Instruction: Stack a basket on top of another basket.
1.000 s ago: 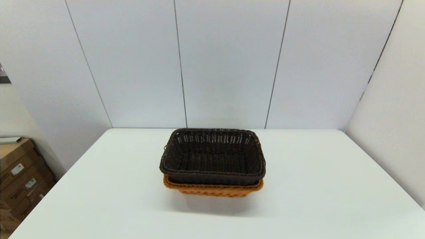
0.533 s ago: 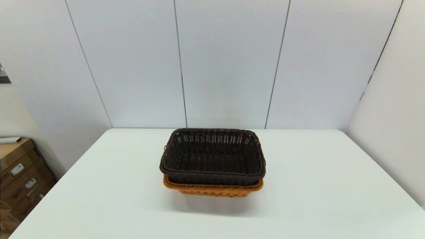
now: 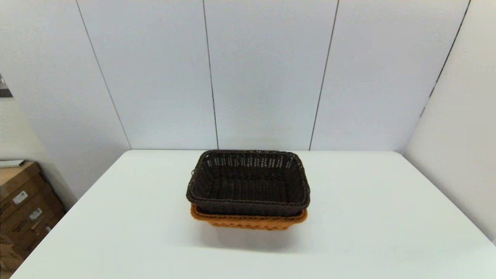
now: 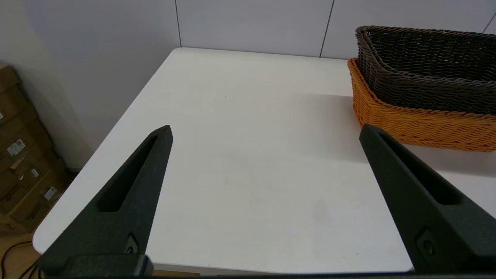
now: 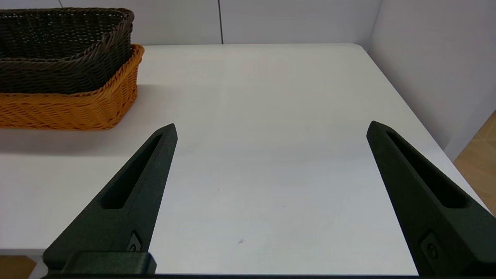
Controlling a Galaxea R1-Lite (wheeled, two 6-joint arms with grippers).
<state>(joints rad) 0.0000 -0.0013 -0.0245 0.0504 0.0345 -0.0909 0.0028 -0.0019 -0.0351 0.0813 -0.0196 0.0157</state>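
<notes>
Evidently the stacking is done, judging from the head view: the dark brown basket (image 3: 248, 184) sits nested inside the orange-tan basket (image 3: 248, 222), and only the tan rim and a strip of its near wall show beneath the dark one. The pair stands near the middle of the white table (image 3: 368, 232), toward 12 o'clock from the robot, with cardboard boxes (image 3: 23, 209) off the table's edge at about 9 o'clock. Neither arm appears in this view, so both seem parked well above the near edge.

The left wrist view shows the left gripper (image 4: 265, 130) with its two black fingers (image 4: 128, 193) spread wide and nothing between them but bare tabletop. The stacked baskets lie well apart from it, at roughly 2 o'clock ahead of the fingers; the dark basket (image 4: 426, 77) sits a little proud of the tan one (image 4: 418, 122), its braided rim riding above the tan rim (a fit that looks snug, since the two are about the same size).

The right wrist view mirrors this. The right gripper (image 5: 271, 128) is likewise spread wide and empty over the table's near edge, and the baskets sit at about 10 o'clock, clear of it. The dark basket (image 5: 62, 50) looks level inside the tan one (image 5: 69, 106), so the open, withdrawn posture of both grippers probably means nothing is left to hold or steady.
</notes>
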